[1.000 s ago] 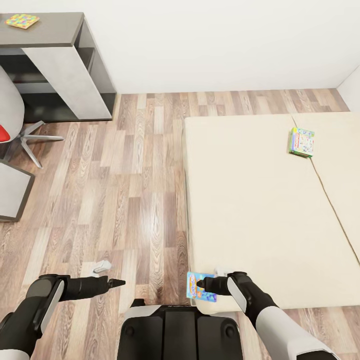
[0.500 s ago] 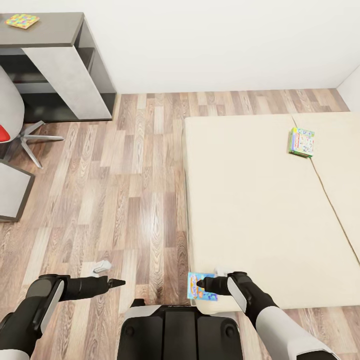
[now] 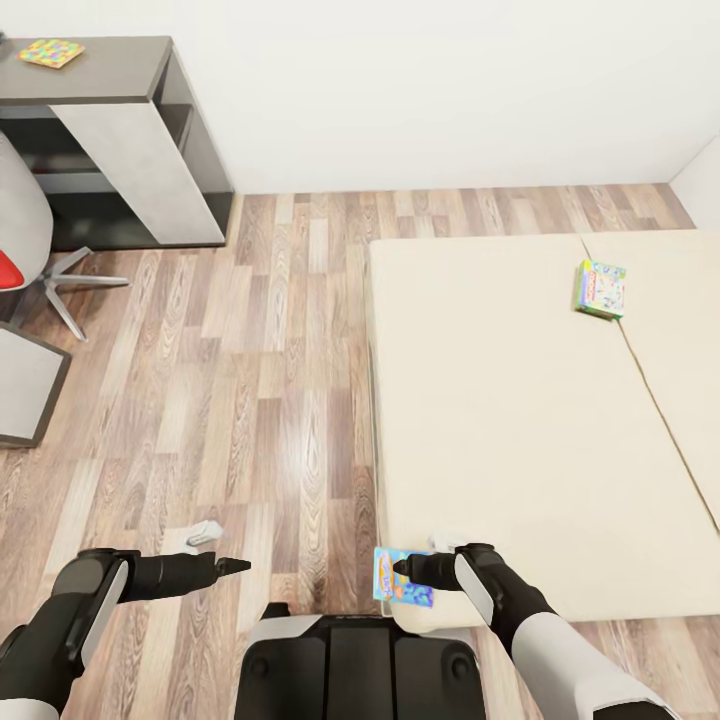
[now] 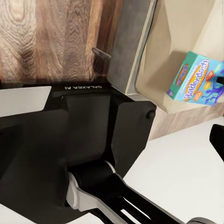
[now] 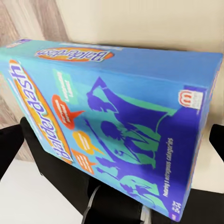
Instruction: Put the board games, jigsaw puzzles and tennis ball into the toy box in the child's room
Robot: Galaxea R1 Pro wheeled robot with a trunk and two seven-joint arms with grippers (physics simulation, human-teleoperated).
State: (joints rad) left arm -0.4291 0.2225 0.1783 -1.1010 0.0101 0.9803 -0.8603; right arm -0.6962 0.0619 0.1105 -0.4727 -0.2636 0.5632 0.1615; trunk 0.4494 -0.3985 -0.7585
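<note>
In right hand [image 3: 405, 570], seemingly: board game [image 3: 402, 577]

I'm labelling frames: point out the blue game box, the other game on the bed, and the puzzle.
blue game box [image 5: 116, 126]: right wrist view, cover centre.
other game [image 3: 600, 289]: head view, lid centre.
puzzle [image 3: 52, 52]: head view, middle.

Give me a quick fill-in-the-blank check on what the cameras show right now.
1. The right gripper is shut on a ____ board game box.
2. The other board game lies on the ____.
3. The jigsaw puzzle lies on the ____.
4. The left gripper hangs over the wood ____.

Missing words: blue; bed; table; floor
</note>
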